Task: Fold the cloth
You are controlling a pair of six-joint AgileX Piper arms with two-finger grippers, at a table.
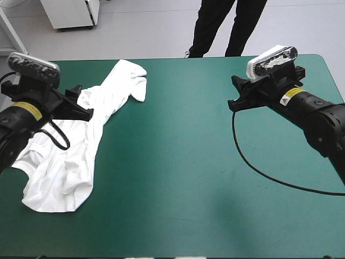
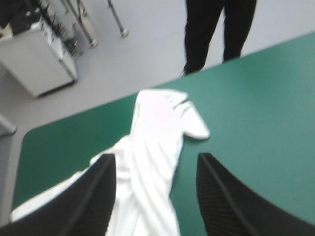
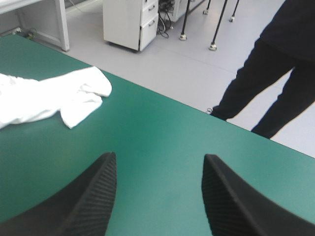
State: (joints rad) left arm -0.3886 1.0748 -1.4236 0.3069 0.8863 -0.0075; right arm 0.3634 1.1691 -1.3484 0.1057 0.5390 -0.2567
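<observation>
**Both jaws released, T-shirt loose on the table**

The jaws of the left gripper stand wide apart and grasp nothing. Its black fingers hang over the middle stretch of the white T-shirt, and the cloth runs on ahead between them. The fingers do not touch the cloth.

The jaws of the right gripper are equally released and empty. They are over the bare teal-green cover, well apart from the T-shirt.

In the high view the T-shirt fills the left part of the frame. It is a crumpled, rumpled band, not spread flat and not folded. Its narrow end lies in the upper left, near the table's far edge. From there it slants down past the left gripper and widens into a loose heap in the lower left. The left gripper sits at the frame's left edge, the right gripper in the upper right.
</observation>
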